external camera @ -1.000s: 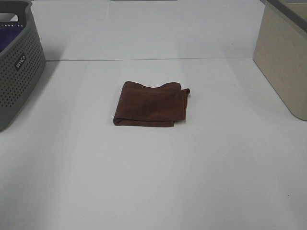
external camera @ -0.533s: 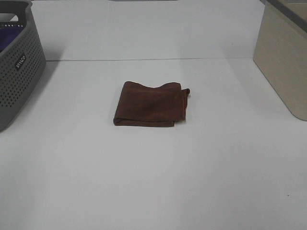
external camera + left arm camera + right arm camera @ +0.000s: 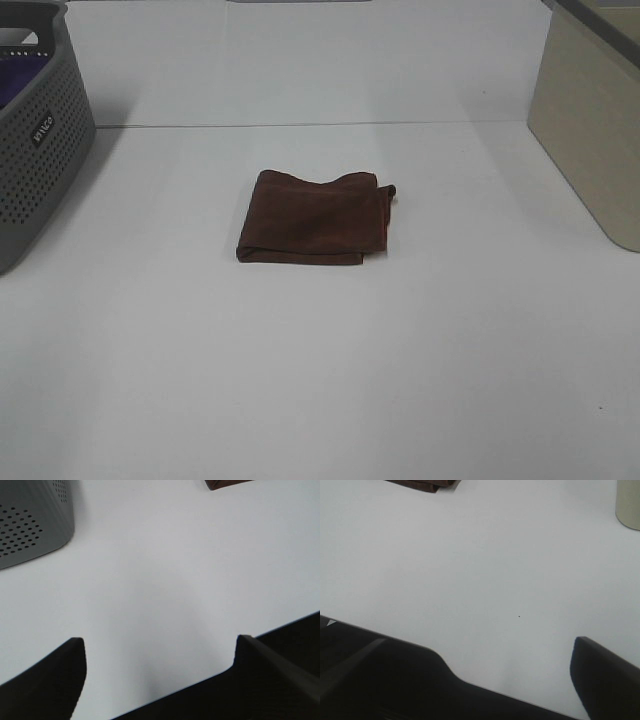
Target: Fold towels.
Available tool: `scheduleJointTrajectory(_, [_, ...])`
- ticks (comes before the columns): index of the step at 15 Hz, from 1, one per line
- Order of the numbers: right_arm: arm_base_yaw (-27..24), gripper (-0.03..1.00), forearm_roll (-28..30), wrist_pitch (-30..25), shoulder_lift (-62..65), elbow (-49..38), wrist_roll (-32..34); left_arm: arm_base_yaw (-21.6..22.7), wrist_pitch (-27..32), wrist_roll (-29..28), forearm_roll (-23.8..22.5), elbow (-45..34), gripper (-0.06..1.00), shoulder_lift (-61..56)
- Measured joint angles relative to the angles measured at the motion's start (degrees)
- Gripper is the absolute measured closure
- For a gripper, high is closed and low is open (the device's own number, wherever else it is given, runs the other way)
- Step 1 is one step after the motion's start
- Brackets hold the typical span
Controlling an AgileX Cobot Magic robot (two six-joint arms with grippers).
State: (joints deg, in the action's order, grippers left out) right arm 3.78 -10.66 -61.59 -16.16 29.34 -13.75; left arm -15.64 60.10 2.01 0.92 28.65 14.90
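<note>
So your towel (image 3: 313, 218) was sitting folded up near the middle of the table (image 3: 330, 380), a bit toward the far edge, well away from both arms. It looked like a done fold to me, but not a tidy one: the far right corner had a little flap poking out past the stack, and the far edge dipped in the middle.

Both grippers were parked back by the near edge, nothing in them. The left gripper (image 3: 160, 645) had its fingers spread wide over bare table, and the right gripper (image 3: 510, 650) looked spread wide too.

What could've gone wrong from there? If you'd gone for another fold, that loose corner flap was the risk. Pinch only the top layer and the stack peels open instead of folding. Terry is also grippy against itself, so dragging it could've bunched it.

Also watch the grey basket (image 3: 35, 130) at the far left corner and the beige bin (image 3: 590, 130) at the far right; a wide swing could've clipped either.
</note>
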Motion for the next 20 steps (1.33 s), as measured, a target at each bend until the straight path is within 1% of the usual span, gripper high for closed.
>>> scheduleJointTrajectory(12, [0.0, 0.05, 0.0, 0.0, 1.0, 0.0, 0.0, 0.2, 0.0, 0.1, 0.0, 0.0, 0.19, 0.0])
scheduleJointTrajectory(13, [0.0, 0.05, 0.0, 0.0, 2.2, 0.0, 0.0, 1.3, 0.0, 0.1, 0.0, 0.0, 0.19, 0.0])
scheduleJointTrajectory(14, [0.0, 0.05, 0.0, 0.1, 3.6, 0.0, 0.0, 3.3, 0.0, 0.1, 0.0, 0.0, 0.19, 0.0])
scheduleJointTrajectory(17, [-0.1, 0.05, 0.0, 0.0, 7.5, 0.0, 0.0, 10.3, -0.1, 0.1, 0.0, -0.1, 0.19, -3.3])
scheduleJointTrajectory(18, [-0.3, 0.05, 0.0, 0.0, 8.0, 0.0, 0.0, 11.1, -0.1, 0.1, 0.0, -0.1, 0.19, -4.3])
scheduleJointTrajectory(19, [-2.3, 0.05, 0.0, 0.0, 9.5, 0.0, 0.0, 13.0, -0.1, 0.1, 0.0, -0.1, 0.19, -8.5])
scheduleJointTrajectory(20, [-3.0, 0.05, 0.0, 0.0, 9.9, 0.0, 0.0, 13.1, 0.0, 0.1, 0.0, -0.1, 0.19, -9.7])
